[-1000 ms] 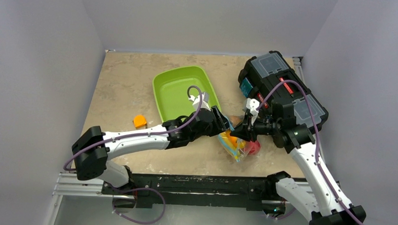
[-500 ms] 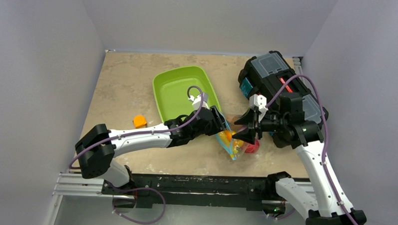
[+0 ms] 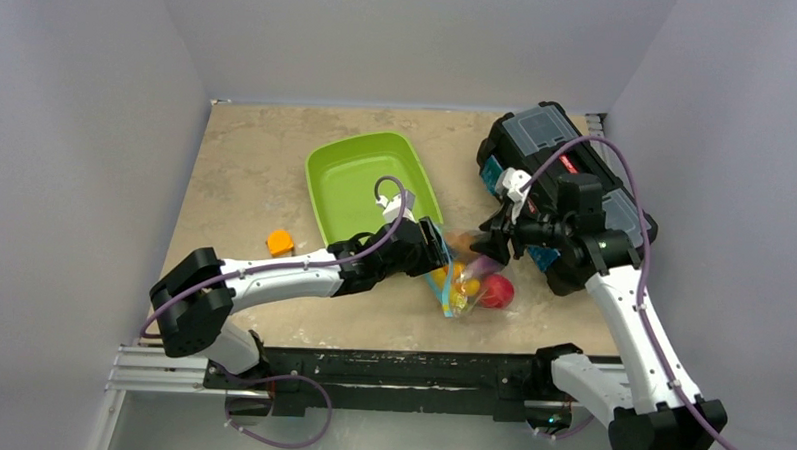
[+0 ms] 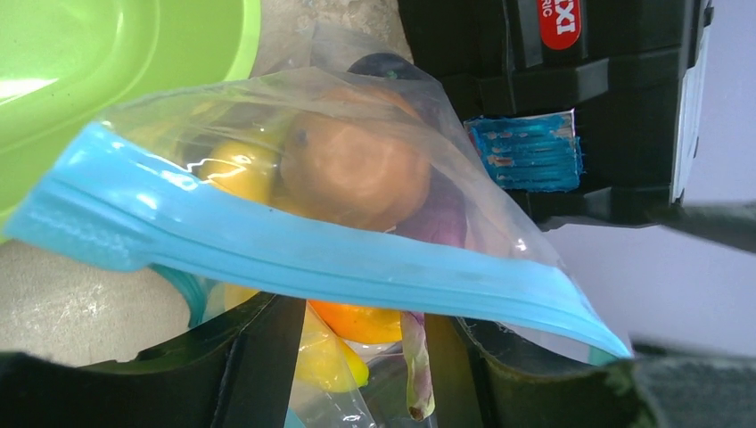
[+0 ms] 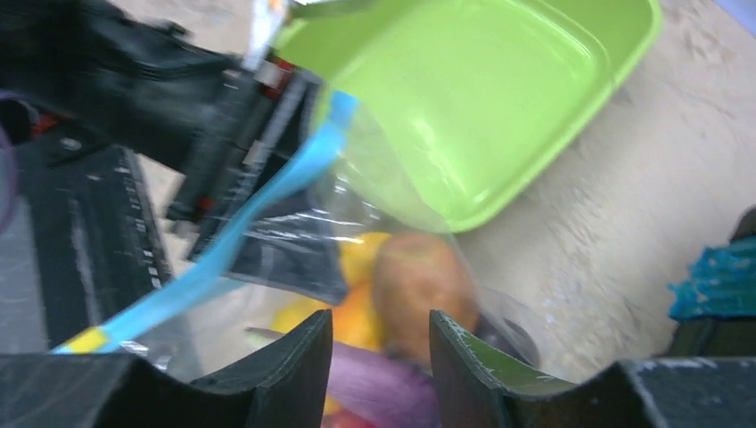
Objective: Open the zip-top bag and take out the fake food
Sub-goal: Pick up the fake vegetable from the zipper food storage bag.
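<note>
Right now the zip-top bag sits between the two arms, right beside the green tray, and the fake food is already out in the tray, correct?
Not quite. The fake food is inside the zip-top bag, not out in the green tray. The left wrist view shows the pieces behind the clear plastic. The rest is right: the bag sits between the two arms, beside the tray.

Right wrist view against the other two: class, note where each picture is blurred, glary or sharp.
Right wrist view: smeared throughout, the zip-top bag and green tray soft-edged. Left wrist view: sharper, with white glare streaks on the bag's film and a bright patch on the tray. Top external view: evenly lit, in focus.
</note>
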You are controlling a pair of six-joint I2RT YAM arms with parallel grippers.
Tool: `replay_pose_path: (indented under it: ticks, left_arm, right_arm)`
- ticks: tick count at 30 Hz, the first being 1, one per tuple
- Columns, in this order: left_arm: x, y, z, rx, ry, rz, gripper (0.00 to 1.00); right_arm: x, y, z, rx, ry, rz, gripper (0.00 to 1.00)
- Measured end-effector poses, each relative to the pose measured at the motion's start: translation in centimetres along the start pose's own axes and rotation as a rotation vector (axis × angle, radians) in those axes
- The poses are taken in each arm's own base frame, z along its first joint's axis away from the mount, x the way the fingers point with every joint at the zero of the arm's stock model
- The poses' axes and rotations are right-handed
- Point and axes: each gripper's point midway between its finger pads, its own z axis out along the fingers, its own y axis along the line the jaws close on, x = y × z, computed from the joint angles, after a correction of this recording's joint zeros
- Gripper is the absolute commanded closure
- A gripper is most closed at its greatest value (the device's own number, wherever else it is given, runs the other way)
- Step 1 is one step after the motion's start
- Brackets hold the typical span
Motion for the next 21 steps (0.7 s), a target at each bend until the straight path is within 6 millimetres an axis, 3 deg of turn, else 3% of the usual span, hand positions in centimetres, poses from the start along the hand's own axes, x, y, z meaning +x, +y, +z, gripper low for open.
replay_pose_path:
  ticks: [6, 10, 21]
  left_arm:
    - [0.5, 1.5, -0.2, -0.016, 0.021, -0.001, 0.45]
    - [0.2, 1.9, -0.3, -0.019, 0.014, -0.007, 0.42]
    - [-0.8, 0.3, -0.1, 0.066, 0.014, -0.028, 0.36]
  right_arm:
    - [3.1, -3.8, 2.1, 0.069, 0.12, 0.0, 0.61]
    - [5.0, -5.2, 3.4, 0.072, 0.172, -0.001, 0.61]
    - [7.8, -5.8, 6.7, -0.004, 0.242, -0.011, 0.61]
